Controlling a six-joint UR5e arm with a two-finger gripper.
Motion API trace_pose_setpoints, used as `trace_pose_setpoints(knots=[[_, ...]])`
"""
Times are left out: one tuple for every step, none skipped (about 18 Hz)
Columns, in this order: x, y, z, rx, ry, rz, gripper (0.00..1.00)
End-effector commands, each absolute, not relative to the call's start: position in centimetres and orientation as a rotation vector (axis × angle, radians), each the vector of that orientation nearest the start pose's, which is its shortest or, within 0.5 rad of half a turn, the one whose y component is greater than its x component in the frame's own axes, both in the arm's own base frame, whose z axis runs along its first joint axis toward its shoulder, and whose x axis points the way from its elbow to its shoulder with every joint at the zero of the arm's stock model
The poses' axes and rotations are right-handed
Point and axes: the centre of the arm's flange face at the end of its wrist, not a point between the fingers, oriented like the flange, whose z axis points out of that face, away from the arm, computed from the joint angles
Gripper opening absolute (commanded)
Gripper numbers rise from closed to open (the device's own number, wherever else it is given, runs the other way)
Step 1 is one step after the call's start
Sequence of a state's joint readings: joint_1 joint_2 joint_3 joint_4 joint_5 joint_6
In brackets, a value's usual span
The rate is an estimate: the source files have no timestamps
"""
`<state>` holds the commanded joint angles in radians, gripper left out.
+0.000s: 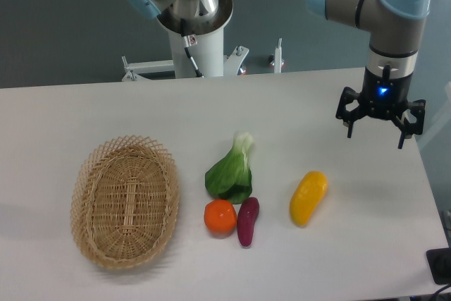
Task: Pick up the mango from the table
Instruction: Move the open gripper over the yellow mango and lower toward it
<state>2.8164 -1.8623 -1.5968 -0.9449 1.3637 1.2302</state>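
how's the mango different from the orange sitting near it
The mango is yellow, while the orange is deep orange. The mango is an elongated oval lying at a slant; the orange is round and looks smaller. The mango lies alone, whereas the orange sits close beside the purple sweet potato, just below the leafy green vegetable. Both rest on the white table.

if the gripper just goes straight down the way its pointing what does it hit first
Most likely bare table. The gripper hangs open, fingers pointing down, up and to the right of the mango, so it would probably miss the fruit, though one view leaves depth unclear.
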Motion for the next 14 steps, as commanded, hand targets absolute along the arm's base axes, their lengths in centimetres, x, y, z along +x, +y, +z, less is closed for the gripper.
trace_pose_setpoints(knots=[[-53.7,34.2,38.2,-2.831,0.021,0.311,1.0],[-53.6,34.3,38.3,-2.833,0.021,0.309,1.0],[-53.7,34.3,38.3,-2.832,0.01,0.309,1.0],[-53.7,34.4,38.1,-2.835,0.007,0.303,1.0],[-53.6,34.4,38.1,-2.834,0.005,0.3,1.0],[-53.5,34.3,37.9,-2.834,0.005,0.296,1.0],[-53.4,34.2,37.5,-2.838,0.001,0.286,1.0],[-53.3,34.1,37.3,-2.84,0.001,0.28,1.0],[-53.2,34.2,37.2,-2.844,0.0,0.277,1.0],[-53.1,34.2,36.5,-2.852,-0.003,0.257,1.0],[-52.4,34.1,35.1,-2.862,-0.005,0.219,1.0],[-51.7,33.9,33.5,-2.873,-0.006,0.184,1.0],[-51.4,33.8,32.7,-2.88,-0.011,0.161,1.0],[-51.0,34.0,31.9,-2.897,-0.004,0.143,1.0]])
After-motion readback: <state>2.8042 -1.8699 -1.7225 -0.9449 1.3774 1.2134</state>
